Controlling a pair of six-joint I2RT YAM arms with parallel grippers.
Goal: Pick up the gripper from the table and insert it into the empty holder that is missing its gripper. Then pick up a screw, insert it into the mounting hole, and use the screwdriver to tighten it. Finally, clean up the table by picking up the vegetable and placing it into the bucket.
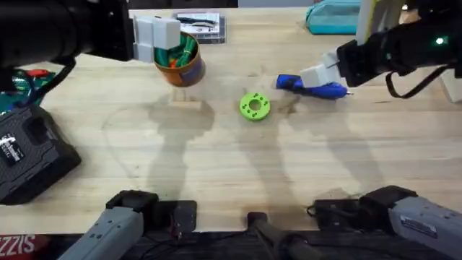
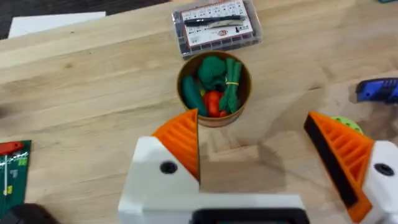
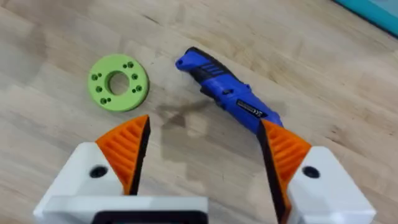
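Two grippers stand spread and empty. Right gripper (image 3: 202, 155) hovers above the screwdriver (image 3: 227, 93), lying flat on the table (image 1: 216, 159): judged light, rigid, slick-handled; grasp mid-handle. Farther off, left gripper (image 2: 255, 155) hangs over the bucket (image 2: 214, 118), vegetable (image 2: 231, 84) inside.

**Odds and ends around the two pincers**

We see a lime-green disc (image 3: 118, 83) with a ring of small holes lying flat on the wood, near the right pincer (image 3: 202, 134) and ahead of one of its fingertips. A teal zip pouch (image 1: 333, 16) sits farther off, toward the far edge. Ahead of the left pincer (image 2: 252, 134) we find a clear parts box (image 2: 216, 25), lid closed. Well apart from that pincer, near the left edge, rest a black case (image 1: 29, 152) and a green card (image 2: 12, 174).
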